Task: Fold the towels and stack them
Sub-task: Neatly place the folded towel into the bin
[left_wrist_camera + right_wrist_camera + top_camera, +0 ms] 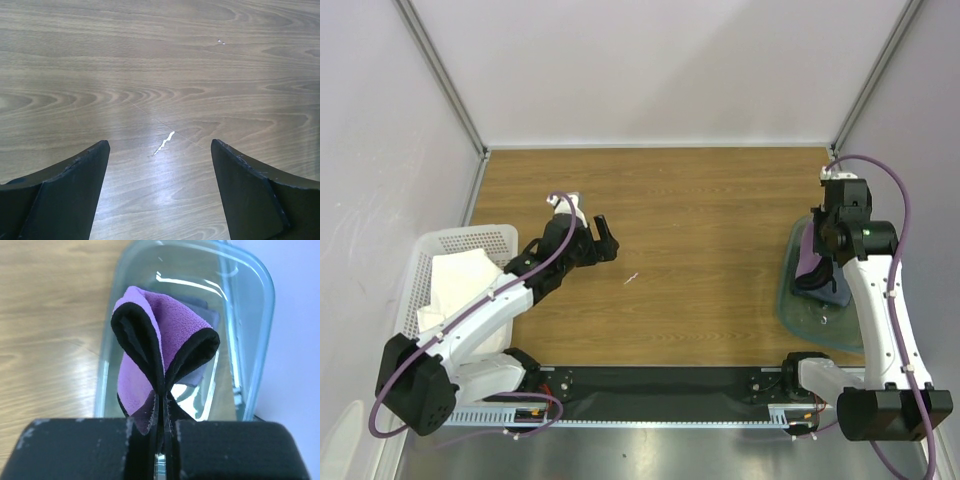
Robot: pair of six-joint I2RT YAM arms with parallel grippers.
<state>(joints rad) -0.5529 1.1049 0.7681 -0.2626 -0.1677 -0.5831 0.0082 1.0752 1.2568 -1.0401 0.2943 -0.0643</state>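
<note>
Three towels, two containers. A soft purple cloth towel (170,325) hangs over the translucent teal plastic bin (260,300), pinched tight by the right gripper (161,400). A small dark navy towel (832,295) lies inside the bin. Far left of the bin, a white perforated plastic basket (425,255) holds the large white towel (460,285). The left gripper (160,145) is spread wide and empty.

Left arm (490,310) reaches toward 2 o'clock, left gripper (603,238) spread wide (tilted downward); right gripper (161,405) clamped at 3 o'clock.
</note>
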